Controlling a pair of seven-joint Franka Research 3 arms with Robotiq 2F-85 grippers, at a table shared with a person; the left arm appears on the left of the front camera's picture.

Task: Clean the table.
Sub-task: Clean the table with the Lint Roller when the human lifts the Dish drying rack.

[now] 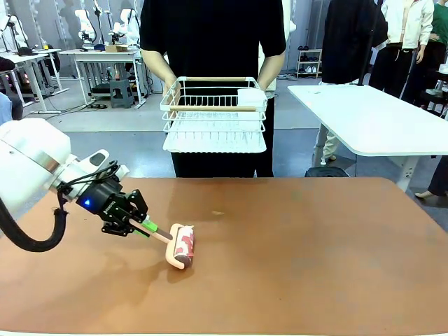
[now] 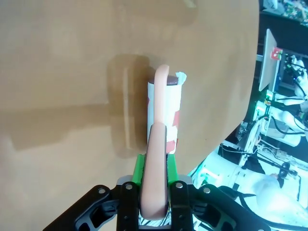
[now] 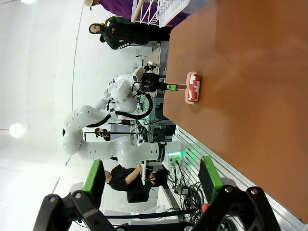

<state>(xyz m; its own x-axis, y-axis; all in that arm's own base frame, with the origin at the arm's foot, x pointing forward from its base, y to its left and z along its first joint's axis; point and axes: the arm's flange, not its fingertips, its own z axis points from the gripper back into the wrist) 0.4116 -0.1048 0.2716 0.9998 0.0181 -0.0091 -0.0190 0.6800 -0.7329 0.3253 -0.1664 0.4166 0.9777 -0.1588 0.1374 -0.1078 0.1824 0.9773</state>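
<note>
A lint roller with a pink handle and a red-and-white patterned roll lies with its roll on the reddish-brown table, left of the middle. My left gripper is shut on the roller's handle, reaching in from the left. In the left wrist view the handle runs up from between the green pads of the left gripper to the roll, which rests on the table. My right gripper stands open and holds nothing, beyond the table's edge, looking across at the roller.
A person at the far side holds a white wire rack in both hands above the table's far edge. A white-topped table stands at the back right. A small speck lies on the table near the middle.
</note>
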